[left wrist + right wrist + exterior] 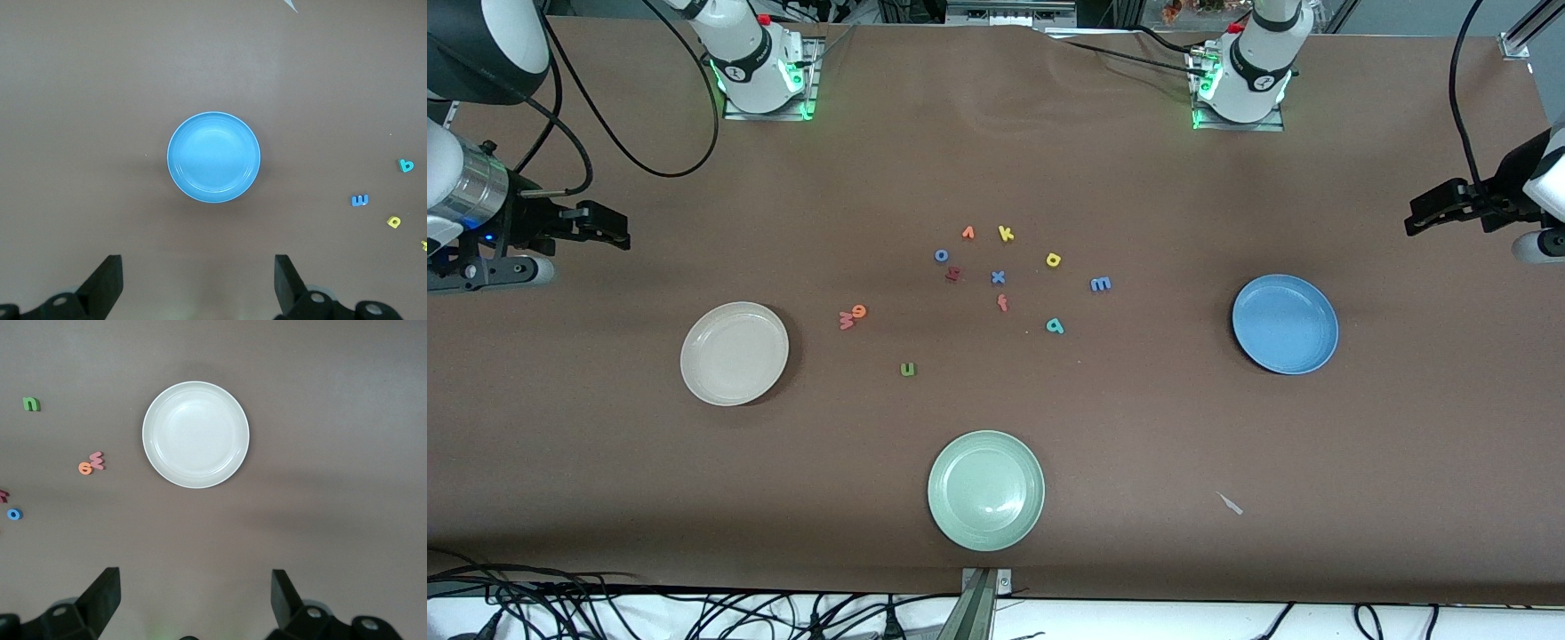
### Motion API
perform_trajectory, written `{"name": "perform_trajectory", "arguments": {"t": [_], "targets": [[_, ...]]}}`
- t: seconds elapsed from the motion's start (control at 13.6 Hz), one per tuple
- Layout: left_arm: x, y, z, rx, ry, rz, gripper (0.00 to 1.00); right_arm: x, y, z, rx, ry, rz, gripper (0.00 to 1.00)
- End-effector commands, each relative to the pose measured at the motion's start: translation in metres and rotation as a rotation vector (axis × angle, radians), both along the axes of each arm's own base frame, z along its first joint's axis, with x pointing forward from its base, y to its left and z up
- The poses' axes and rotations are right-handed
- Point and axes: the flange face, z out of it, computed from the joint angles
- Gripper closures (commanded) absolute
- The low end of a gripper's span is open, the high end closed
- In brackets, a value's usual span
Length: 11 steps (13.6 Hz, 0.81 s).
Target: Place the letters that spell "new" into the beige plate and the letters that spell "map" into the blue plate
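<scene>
On the brown-covered desk [605,498], three round raised-rim plates are sitting well apart: the cream-beige plate [735,353] toward the right arm's end, the sky-blue plate [1285,324] toward the left arm's end, and a pale green plate [985,490] between them and nearest the front camera. All three plates are lying bare, with every foam letter still resting on the desk between the beige and blue plates. The salmon-pink foam "w" [846,320] and the small orange foam "e" [860,310] are touching each other near the beige plate, and the green foam "n" [908,369] is lying alone, nearer the camera than that pair. The blue foam "m" [1101,284] is lying closest to the blue plate, the yellow foam "p" [1053,260] is sitting just beside it and slightly farther from the camera, and the teal foam "a" [1055,326] is lying nearer the camera than both. Among them, a yellow "k" [1006,234], an orange "v" [967,233], a blue "o" [941,256], a blue "x" [998,277], a dark red letter [952,275] and an orange-red "f" [1002,303] are lying scattered. The left gripper [199,283] is hanging over the desk beside the blue plate, its fingers standing wide apart and gripping nothing. The right gripper [195,600] is hanging likewise beside the beige plate, fingers spread apart and bare.
</scene>
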Motion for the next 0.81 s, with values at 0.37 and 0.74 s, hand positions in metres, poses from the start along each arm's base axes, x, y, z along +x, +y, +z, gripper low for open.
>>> {"name": "perform_trajectory", "arguments": {"t": [0.37, 0.74], "targets": [[-0.0017, 0.0022, -0.0007, 0.013, 0.010, -0.024, 0.00, -0.0050, -0.0003, 0.0044, 0.003, -0.010, 0.006, 0.00], [-0.0018, 0.0005, -0.0021, 0.013, 0.013, -0.027, 0.00, -0.0034, -0.0020, 0.0066, 0.003, -0.023, 0.004, 0.00]]}}
